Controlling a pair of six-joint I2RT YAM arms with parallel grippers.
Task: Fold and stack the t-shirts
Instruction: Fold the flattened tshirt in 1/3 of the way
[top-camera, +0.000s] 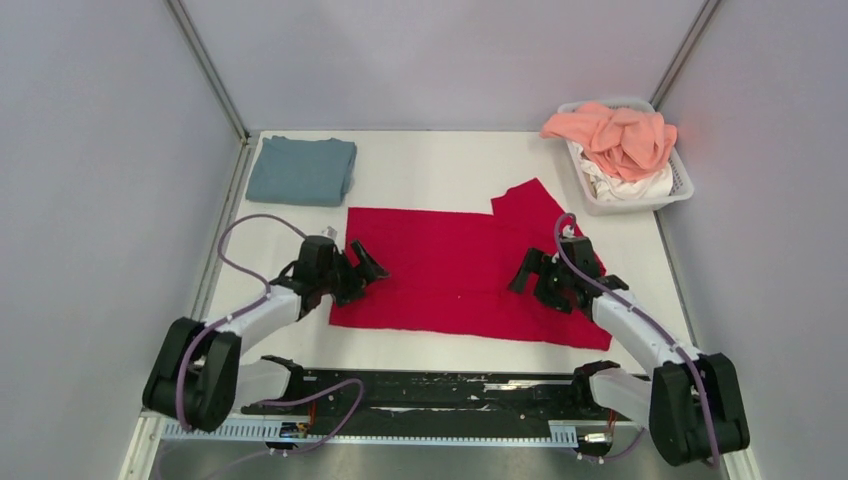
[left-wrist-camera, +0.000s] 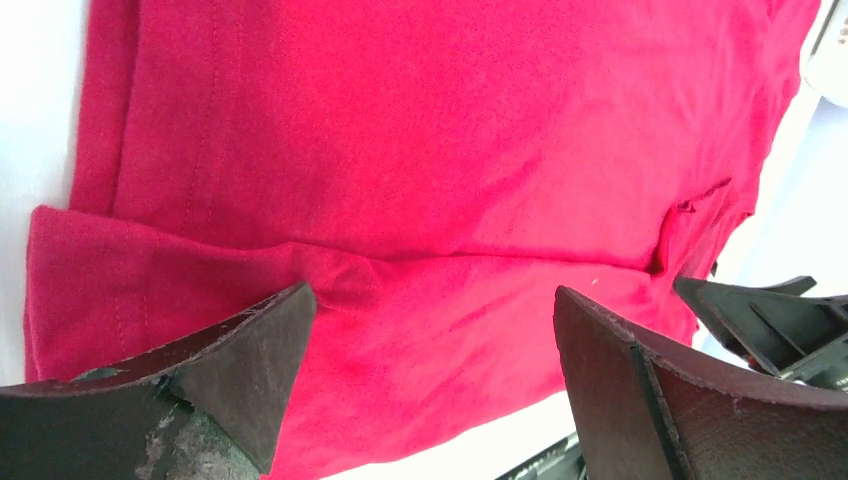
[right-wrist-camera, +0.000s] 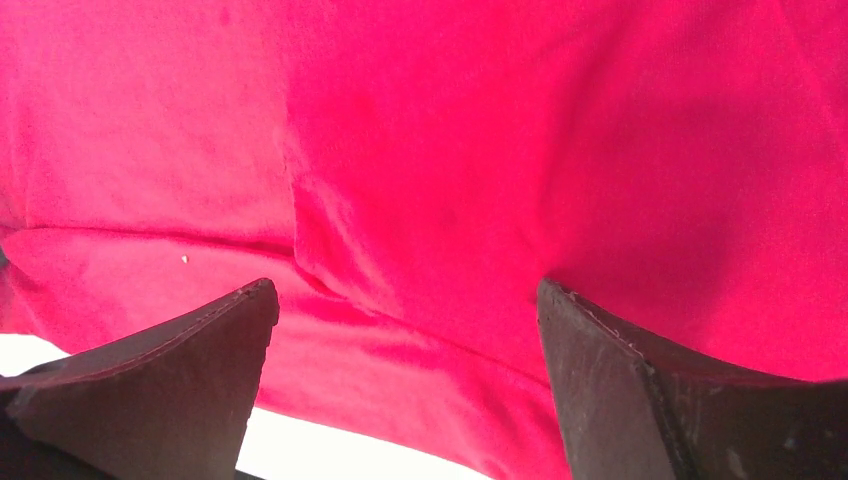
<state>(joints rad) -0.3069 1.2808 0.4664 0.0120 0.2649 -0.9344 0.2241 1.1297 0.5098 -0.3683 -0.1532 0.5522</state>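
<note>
A crimson red t-shirt (top-camera: 450, 270) lies spread flat in the middle of the table, one sleeve sticking out at its far right. A blue-grey t-shirt (top-camera: 302, 169) sits folded at the far left. My left gripper (top-camera: 362, 270) hovers open over the red shirt's left edge, and the left wrist view shows red cloth (left-wrist-camera: 440, 200) below the spread fingers. On the shirt's right side my right gripper (top-camera: 528, 272) is open too, nothing between its fingers, with red fabric (right-wrist-camera: 420, 180) filling the right wrist view. Salmon pink (top-camera: 615, 135) and white (top-camera: 625, 185) shirts lie crumpled in the basket.
The white slatted basket (top-camera: 683, 183) stands at the far right corner. Grey walls enclose the table on three sides. A black rail (top-camera: 420, 392) runs along the near edge between the arm bases.
</note>
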